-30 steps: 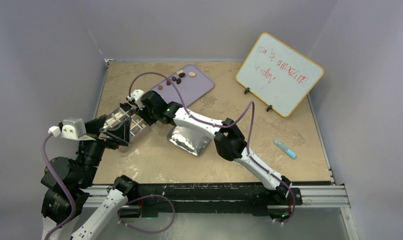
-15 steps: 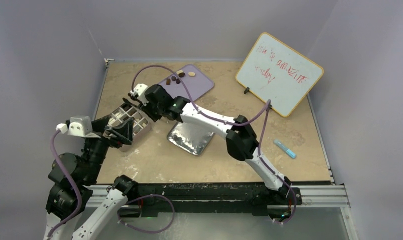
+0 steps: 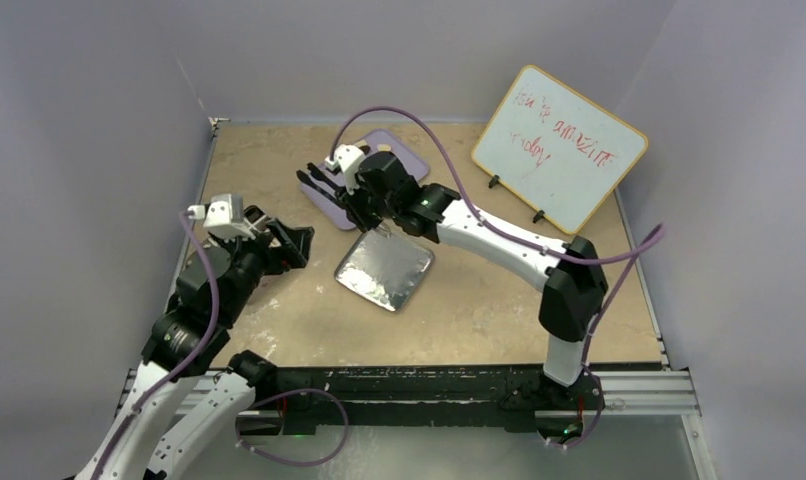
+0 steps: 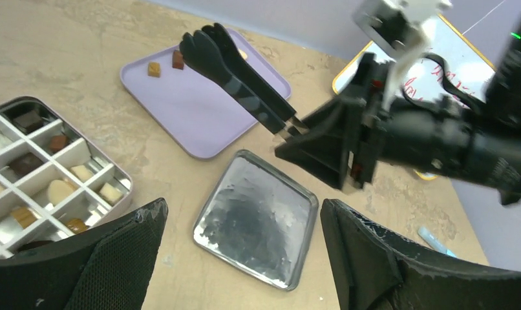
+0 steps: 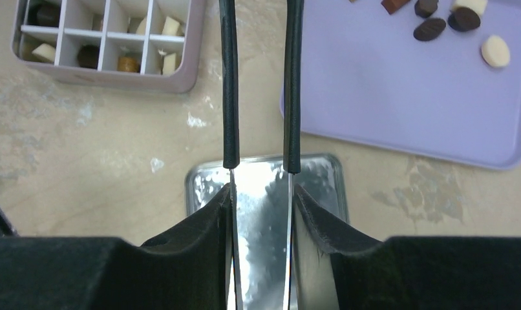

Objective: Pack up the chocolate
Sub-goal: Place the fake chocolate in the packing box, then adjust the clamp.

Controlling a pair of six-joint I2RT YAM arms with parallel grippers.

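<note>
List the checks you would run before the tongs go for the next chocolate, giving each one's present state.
1. The right gripper is shut on the tongs: ok.
2. The tongs' tips are empty: ok, nothing seen in them.
3. Some chocolate lies on the lilac tray: ok.
4. The box has free compartments: not ok, none seen.
5. The left gripper, open, is clear of the box: ok.

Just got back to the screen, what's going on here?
The right gripper grips black tongs, their tips over the lilac tray, where a few pieces of chocolate lie. The divided box already holds several pieces. The left gripper hangs open and empty near the silver square.
</note>
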